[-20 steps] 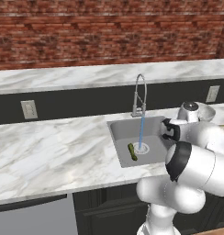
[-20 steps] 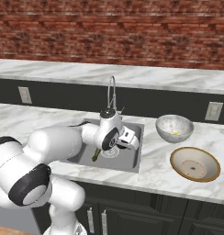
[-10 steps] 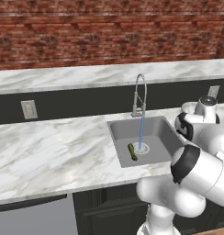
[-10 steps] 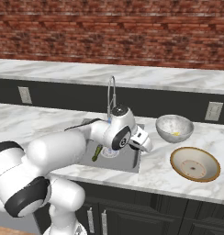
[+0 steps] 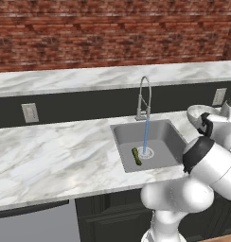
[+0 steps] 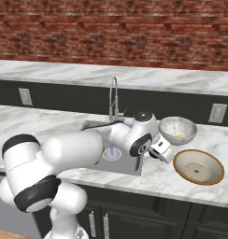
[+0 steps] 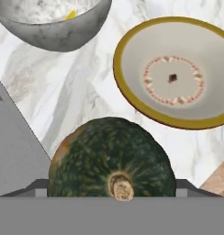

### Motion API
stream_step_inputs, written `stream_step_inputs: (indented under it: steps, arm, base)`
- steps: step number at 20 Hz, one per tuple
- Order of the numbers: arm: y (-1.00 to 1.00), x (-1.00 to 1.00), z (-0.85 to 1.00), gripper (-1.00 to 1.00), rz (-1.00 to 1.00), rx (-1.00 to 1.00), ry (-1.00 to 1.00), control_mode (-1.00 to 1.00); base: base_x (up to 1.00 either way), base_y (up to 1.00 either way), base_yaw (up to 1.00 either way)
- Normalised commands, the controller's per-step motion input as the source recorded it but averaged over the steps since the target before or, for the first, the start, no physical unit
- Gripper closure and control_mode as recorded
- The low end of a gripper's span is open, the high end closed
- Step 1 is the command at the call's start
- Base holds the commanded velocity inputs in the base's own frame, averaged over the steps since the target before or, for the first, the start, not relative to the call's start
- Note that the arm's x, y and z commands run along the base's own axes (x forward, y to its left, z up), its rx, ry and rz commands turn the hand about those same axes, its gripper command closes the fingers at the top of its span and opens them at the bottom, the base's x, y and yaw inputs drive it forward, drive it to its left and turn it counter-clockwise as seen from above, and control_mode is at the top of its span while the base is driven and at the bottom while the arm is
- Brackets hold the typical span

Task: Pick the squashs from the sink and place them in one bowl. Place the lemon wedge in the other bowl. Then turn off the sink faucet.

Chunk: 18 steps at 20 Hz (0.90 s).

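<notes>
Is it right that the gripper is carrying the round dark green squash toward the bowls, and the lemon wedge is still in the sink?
Not quite. The lemon wedge already lies in the grey bowl, as the hand view shows. The gripper does carry the round dark green squash.
</notes>
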Motion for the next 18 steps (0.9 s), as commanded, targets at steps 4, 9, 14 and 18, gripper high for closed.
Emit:
stream_step_inputs:
  steps: [4, 9, 14, 18]
  arm:
    - [-0.62, -0.06, 0.05, 1.00, -0.13, 0.05, 0.00, -1.00]
    - [-0.58, 0.00, 0.01, 1.00, -0.12, 0.04, 0.00, -1.00]
    - [-0.32, 0.12, -0.15, 1.00, -0.06, 0.01, -0.01, -1.00]
    - [-0.27, 0.17, -0.28, 1.00, -0.04, 0.00, -0.01, -1.00]
  base:
    - [0.00, 0.00, 0.00]
    - [0.00, 0.00, 0.00]
    - [0.00, 0.00, 0.00]
    - [0.00, 0.00, 0.00]
